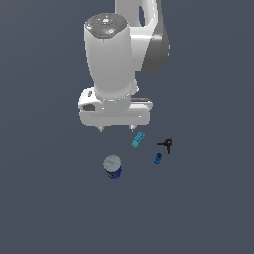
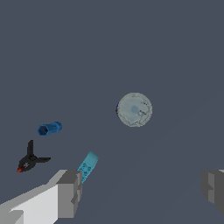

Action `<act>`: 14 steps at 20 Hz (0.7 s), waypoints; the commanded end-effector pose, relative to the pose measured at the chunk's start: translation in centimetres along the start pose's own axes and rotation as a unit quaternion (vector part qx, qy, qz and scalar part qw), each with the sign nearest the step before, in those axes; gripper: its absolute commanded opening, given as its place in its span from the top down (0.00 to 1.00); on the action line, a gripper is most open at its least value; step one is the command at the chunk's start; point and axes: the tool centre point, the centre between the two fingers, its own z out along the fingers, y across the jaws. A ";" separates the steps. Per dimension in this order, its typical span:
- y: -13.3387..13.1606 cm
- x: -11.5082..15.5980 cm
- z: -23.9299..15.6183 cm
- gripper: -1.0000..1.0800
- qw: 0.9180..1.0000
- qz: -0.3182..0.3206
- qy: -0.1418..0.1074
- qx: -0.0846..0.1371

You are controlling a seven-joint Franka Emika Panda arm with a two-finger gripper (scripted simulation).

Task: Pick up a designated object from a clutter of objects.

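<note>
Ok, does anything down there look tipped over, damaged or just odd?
Only one thing: the tiny blue cylinder lies on its side, while the blue can stands upright with its pale top facing up. The teal block and black clamp-like tool lie flat, apart. Nothing looks damaged.

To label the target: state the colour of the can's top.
Pale grey-white, on the dark-blue can; the wrist view shows the top best.

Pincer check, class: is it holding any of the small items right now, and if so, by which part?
Nothing is held. The pincer hangs open above the floor, with empty space between its fingers; the blue can stands untouched below.
</note>
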 end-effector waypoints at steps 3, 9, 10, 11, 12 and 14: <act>0.9 2.0 4.1 0.04 1.000 -0.010 0.000 0.000; 1.8 3.9 9.0 0.04 1.000 -0.020 0.001 0.000; 2.0 4.1 9.7 0.04 1.000 -0.022 0.001 0.000; 2.1 4.3 10.3 0.04 1.000 -0.023 0.001 0.000; 2.2 4.4 10.9 0.04 1.000 -0.024 0.001 0.000; 2.4 4.7 11.8 0.04 1.000 -0.026 0.001 0.000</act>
